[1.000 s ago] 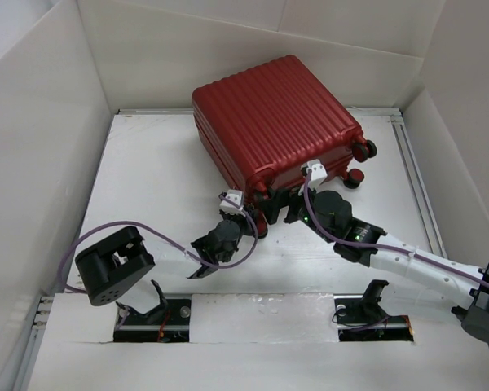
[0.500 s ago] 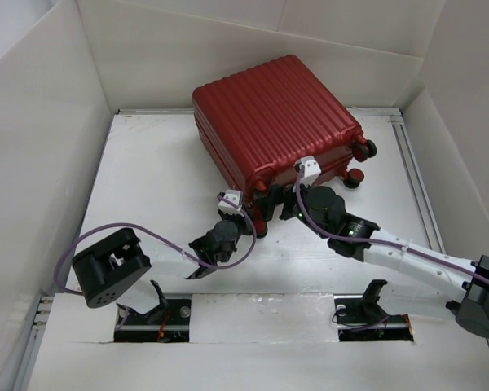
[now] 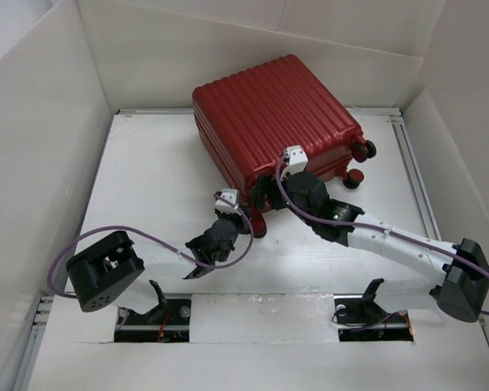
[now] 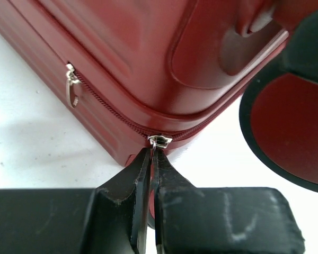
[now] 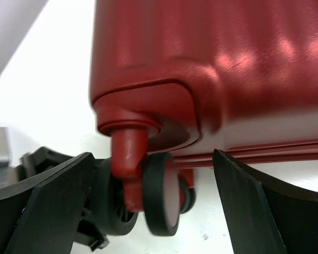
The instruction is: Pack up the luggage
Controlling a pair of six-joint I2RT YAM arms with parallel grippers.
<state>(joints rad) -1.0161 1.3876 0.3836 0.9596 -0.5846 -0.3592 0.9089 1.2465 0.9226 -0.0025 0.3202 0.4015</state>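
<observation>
Left pincer (image 4: 150,153) pinches metal zipper pull (image 4: 160,141) on ribbed luggage (image 3: 273,114).

A robot test cell in a lab: a white table (image 3: 147,163) is boxed in by plain white panels (image 3: 33,147) on its left, far and right sides. Metal rails (image 3: 416,179) run along its right edge, and arm bases (image 3: 159,314) are bolted at its near edge.

Bright diffuse light w/ glare on luggage (image 5: 228,79), wrist-cam foregrnd blurry.
</observation>
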